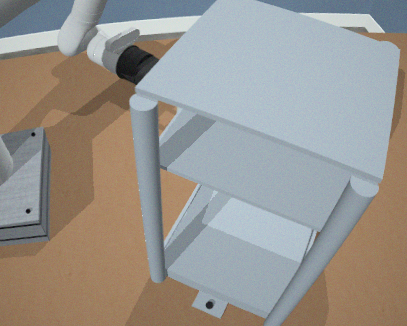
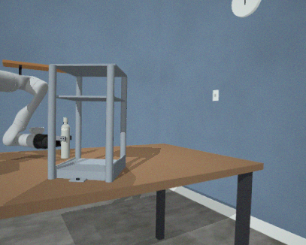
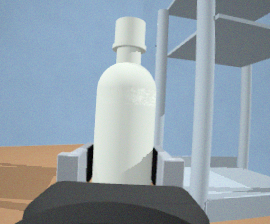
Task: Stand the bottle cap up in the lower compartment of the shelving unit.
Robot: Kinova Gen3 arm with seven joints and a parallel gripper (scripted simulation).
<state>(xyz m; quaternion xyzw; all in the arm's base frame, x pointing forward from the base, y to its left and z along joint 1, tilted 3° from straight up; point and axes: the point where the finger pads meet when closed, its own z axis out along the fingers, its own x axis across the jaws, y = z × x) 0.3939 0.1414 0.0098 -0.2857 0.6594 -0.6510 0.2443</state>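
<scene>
While we are closing on it, the bottle (image 3: 125,123) is standing upright on the counter (image 2: 185,161), beside the shelving unit (image 2: 52,120) and outside its posts.
Fingers: we are pinching the bottle's lower body between the two pads (image 3: 90,164), one on each side; the gripper (image 3: 122,165) is reaching in level from the robot's side.
Progress: we are judging the grasp as just being made; lifting, carrying and setting down are all still to come.
Lower compartment: its floor (image 1: 236,270) is showing nothing on it in the top view.
Obstacles: we are seeing a front post (image 1: 147,190) between the bottle and the compartment's mouth; the middle shelf (image 1: 266,175) is capping the headroom, so the tall bottle is leaving little margin.
Surroundings: the arm's base plate (image 1: 36,150) is sitting well apart.
</scene>
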